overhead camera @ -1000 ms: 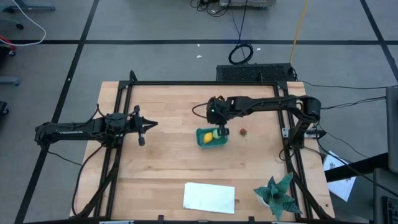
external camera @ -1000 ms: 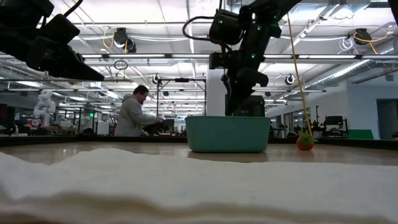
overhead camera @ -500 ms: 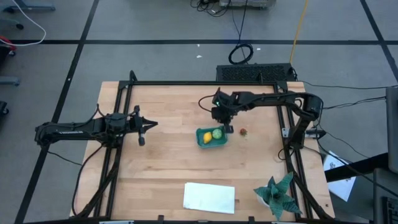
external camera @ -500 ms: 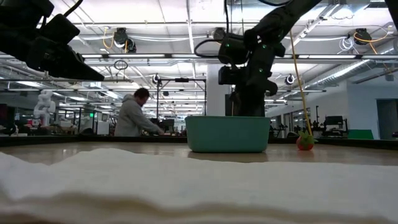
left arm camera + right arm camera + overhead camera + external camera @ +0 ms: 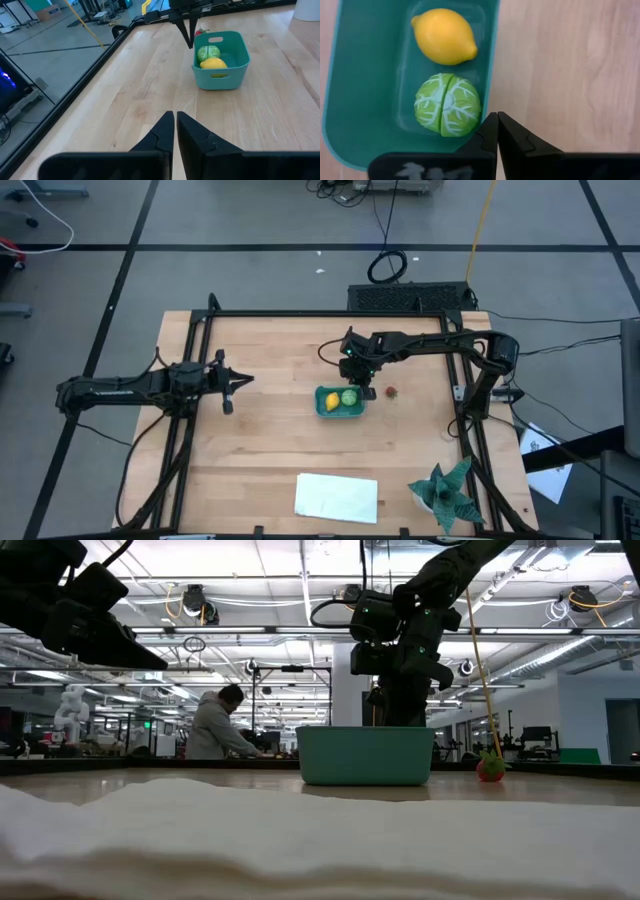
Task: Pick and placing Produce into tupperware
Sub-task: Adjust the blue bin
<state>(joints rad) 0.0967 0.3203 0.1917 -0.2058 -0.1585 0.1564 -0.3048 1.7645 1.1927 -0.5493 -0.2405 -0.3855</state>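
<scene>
The small dark red piece [image 5: 392, 391] looks light, hard and prone to rolling, lying just beside the tub [image 5: 341, 411] toward the table's right edge. The right gripper [image 5: 368, 387], fingers pressed together and empty, should straddle its widest middle.

A small teal tub [image 5: 340, 402] is sitting upright near the middle of the table. Inside it a yellow lemon [image 5: 444, 36] and a light green ball [image 5: 447, 105] are lying side by side. A small dark red piece [image 5: 392, 391] is resting on the wood just beside the tub.

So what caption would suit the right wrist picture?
Lemon and green ball lie in the teal tub, shut right gripper just above its rim.
</scene>
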